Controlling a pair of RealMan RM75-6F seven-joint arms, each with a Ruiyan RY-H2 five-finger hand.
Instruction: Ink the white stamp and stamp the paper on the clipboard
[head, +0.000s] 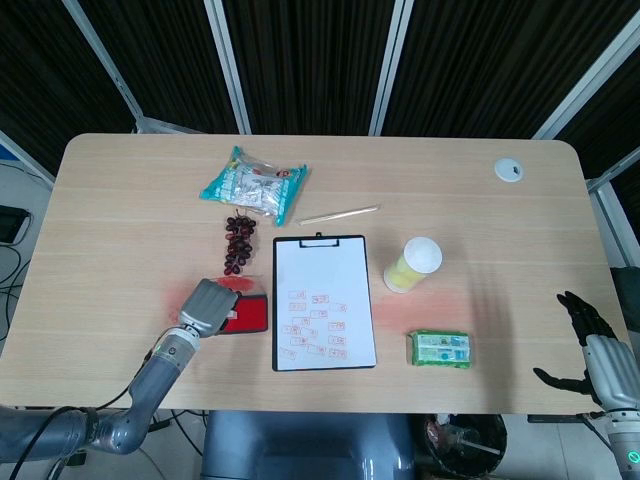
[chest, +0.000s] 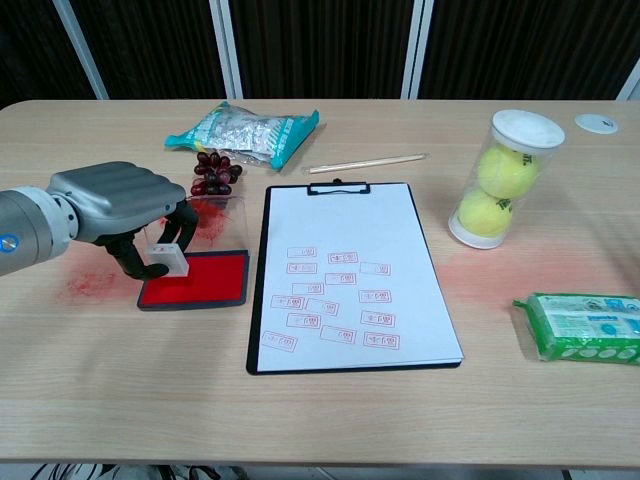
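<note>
Stamp: your small white block stamp (chest: 167, 256) stands roughly upright, tilted a little, its long axis running up into the palm and its lower end pointing down at the pad.
Stamp position: it sits over the left edge of the red ink pad in its black tray (chest: 198, 279), at or just above the red surface; you cannot tell from these views whether it touches.
Left robot hand: your grey left robot hand (chest: 120, 200) curls over the stamp from above and the left, fingers wrapped down around it, grasping it.
Right robot hand: your black right robot hand (head: 583, 345) hangs off the bench's right edge, fingers spread, holding nothing.
Paper: the white sheet on the black clipboard (chest: 345, 275) lies just right of the pad, clip at the far end, with red stamp marks across its near half.
Bench: the light wooden bench (chest: 330, 410) shows red smudges around the pad.
</note>
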